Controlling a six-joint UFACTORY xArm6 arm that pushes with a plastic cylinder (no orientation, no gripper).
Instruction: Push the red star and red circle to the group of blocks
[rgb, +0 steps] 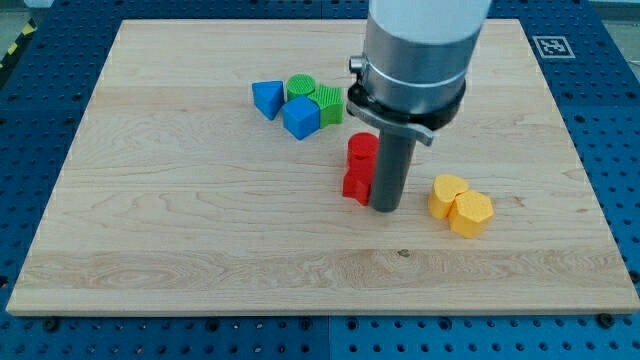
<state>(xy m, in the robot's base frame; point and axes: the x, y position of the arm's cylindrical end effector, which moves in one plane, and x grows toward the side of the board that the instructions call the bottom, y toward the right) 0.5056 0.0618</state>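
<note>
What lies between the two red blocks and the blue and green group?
Only bare wood, the camera view shows. The red blocks sit below-right of the group, my tip touching their right side.

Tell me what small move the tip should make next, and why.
Probably a short push toward the view's upper left. My tip sits against the view's right side of the red star, with the red circle just above it. The group of blue and green blocks lies up and to the left, still apart from both reds.

Arm descends from view's top, vertical; dark rod upright, my tip (386, 208) down at table surface.
</note>
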